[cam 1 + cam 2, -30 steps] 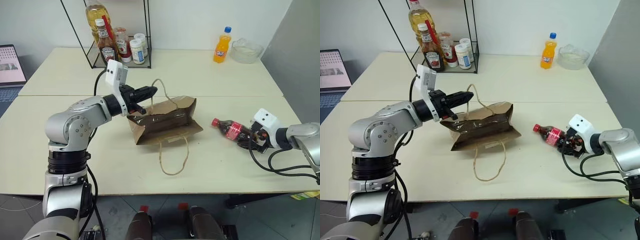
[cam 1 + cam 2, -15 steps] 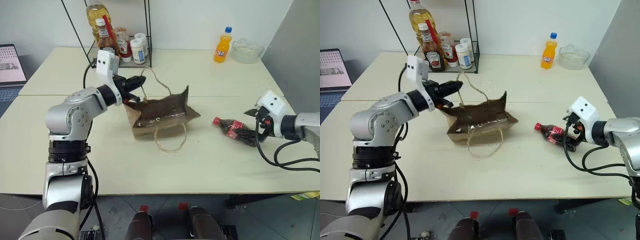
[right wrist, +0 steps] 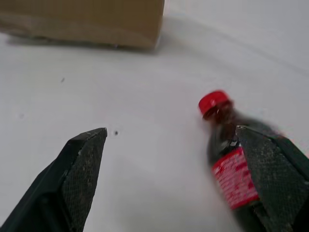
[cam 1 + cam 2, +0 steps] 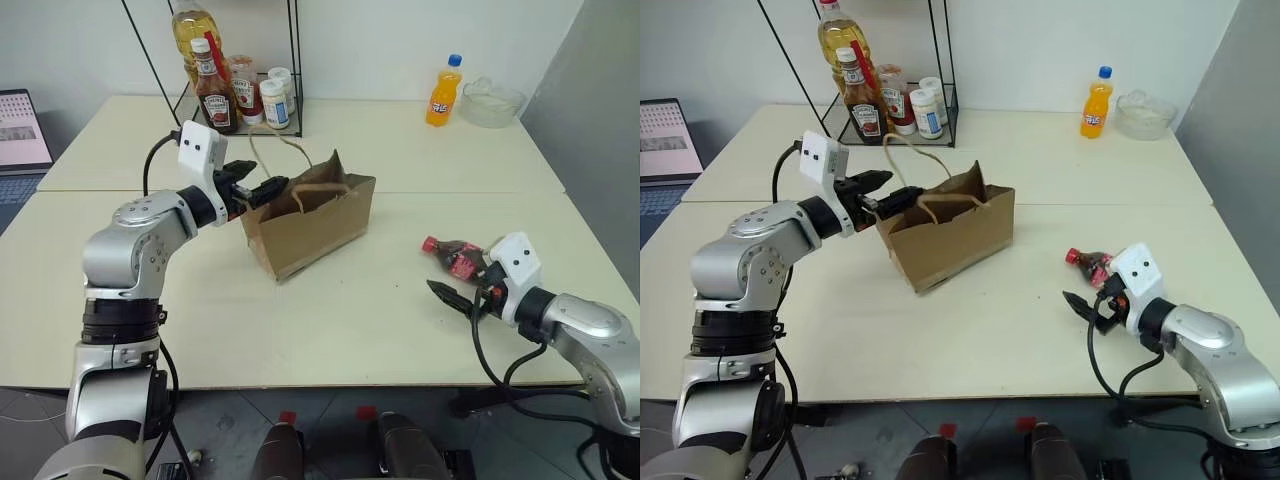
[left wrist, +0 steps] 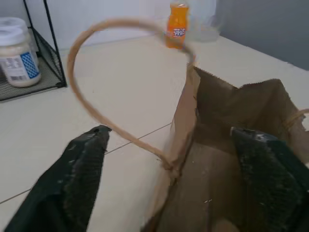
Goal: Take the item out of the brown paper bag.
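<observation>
Nearest to us, our right gripper [image 4: 452,297] hangs low over the counter [image 4: 330,330] with its fingers spread wide and holding nothing. The cola bottle [image 4: 457,256] lies on its side on the counter just beyond and beside that gripper, apart from it, its red cap pointing toward the paper bag [image 4: 310,222]. So the bottle is already out of the bag and well to the right of it. We judge the bottle light and stiff but smooth and round, so it may roll or slip; the labelled middle of the body looks like the best place to take hold, across its width. Farther off, the bag stands upright with its mouth open. Our left gripper [image 4: 262,189] is at the bag's left rim, fingers spread, one on either side of the bag's wall, with a loop handle [image 5: 91,96] arching between them, gripping nothing.
</observation>
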`<state>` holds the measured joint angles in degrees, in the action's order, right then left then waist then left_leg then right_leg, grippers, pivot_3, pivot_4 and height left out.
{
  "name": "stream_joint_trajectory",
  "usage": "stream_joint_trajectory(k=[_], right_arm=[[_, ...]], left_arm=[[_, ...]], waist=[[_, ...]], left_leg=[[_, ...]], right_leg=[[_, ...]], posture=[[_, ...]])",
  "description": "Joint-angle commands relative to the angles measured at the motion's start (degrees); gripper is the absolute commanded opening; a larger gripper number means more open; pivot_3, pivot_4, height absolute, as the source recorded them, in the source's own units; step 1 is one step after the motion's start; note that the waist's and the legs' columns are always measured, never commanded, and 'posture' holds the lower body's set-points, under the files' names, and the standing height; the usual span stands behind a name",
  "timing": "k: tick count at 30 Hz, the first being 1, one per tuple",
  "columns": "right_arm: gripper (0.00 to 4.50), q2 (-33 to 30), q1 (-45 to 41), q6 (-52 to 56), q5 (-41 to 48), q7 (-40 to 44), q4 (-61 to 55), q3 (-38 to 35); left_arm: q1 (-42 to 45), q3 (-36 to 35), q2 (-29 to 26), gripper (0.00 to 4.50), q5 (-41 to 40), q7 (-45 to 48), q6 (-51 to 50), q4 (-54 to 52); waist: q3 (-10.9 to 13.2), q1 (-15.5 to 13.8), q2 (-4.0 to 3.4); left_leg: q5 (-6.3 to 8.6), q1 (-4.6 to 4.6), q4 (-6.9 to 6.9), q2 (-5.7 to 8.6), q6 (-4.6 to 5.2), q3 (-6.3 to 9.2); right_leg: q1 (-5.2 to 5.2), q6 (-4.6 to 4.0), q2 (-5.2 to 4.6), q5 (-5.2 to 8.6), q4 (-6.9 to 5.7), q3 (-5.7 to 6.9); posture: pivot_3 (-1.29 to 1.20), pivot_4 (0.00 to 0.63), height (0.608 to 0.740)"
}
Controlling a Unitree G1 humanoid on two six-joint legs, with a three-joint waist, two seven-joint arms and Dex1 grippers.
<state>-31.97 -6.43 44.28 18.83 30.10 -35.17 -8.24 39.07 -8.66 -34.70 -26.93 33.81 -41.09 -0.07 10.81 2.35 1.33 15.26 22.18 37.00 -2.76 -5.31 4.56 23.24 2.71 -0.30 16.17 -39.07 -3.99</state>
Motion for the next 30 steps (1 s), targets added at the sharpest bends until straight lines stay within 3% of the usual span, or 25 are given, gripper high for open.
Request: stream_joint_trajectory(k=[1,8,15,21,26,30], right_arm=[[4.5,2.8,-0.1,-3.4,-1.5,-4.7,-4.0,-0.7],[4.5,9.7,4.6,-4.8,-5.0,-13.0,-8.2,3.1],[4.5,14.2,10.8,-5.8,-7.0,-18.1,-11.0,3.9],[4.5,19.8,16.9,-3.5,-6.3,-22.5,-13.0,3.6],[4.5,21.4,20.8,-4.8,-6.6,-23.5,-10.8,2.8],[4.5,22.6,22.8,-5.7,-7.4,-24.5,-9.8,3.3]], left_arm=[[-1.4,-3.3,-1.7,4.47,0.2,-2.7,-0.3,-6.6],[-12.4,-7.2,-1.8,4.47,1.9,-8.4,0.4,-19.9],[-32.3,-10.2,-0.4,4.47,6.0,-12.7,2.4,-31.3],[-48.7,-2.8,8.5,4.47,13.2,-20.0,6.6,-37.3],[-51.9,2.2,17.1,4.47,16.4,-25.4,8.1,-35.0],[-53.5,6.1,19.8,4.47,18.1,-26.2,8.8,-35.2]], waist=[[0.0,-0.1,0.0],[0.0,-0.4,-0.02],[-0.1,-0.3,-0.07],[-0.1,-0.7,0.02],[-0.2,-0.7,0.12],[-0.3,-0.4,0.03]], left_leg=[[0.0,0.0,0.0,0.0,0.0,0.0],[0.0,0.01,-0.04,0.0,0.0,-0.01],[0.01,-0.04,-0.04,0.0,0.01,-0.02],[0.02,-0.09,-0.07,-0.02,0.01,-0.08],[0.01,-0.12,-0.04,-0.01,0.02,-0.1],[0.02,-0.16,-0.07,-0.03,0.02,-0.09]], right_leg=[[0.0,0.0,0.0,0.0,0.01,0.0],[0.0,-0.01,-0.02,0.0,0.06,-0.01],[-0.02,-0.01,-0.02,0.01,0.04,-0.04],[-0.04,-0.04,-0.03,0.03,0.06,-0.09],[-0.1,0.15,-0.03,0.14,0.1,-0.1],[-0.09,0.09,0.01,0.15,0.07,-0.11]], posture=[[0.0,0.15,0.74],[0.0,0.15,0.74],[0.0,0.15,0.74],[0.0,0.15,0.74],[0.0,0.15,0.74],[0.0,0.15,0.74]])
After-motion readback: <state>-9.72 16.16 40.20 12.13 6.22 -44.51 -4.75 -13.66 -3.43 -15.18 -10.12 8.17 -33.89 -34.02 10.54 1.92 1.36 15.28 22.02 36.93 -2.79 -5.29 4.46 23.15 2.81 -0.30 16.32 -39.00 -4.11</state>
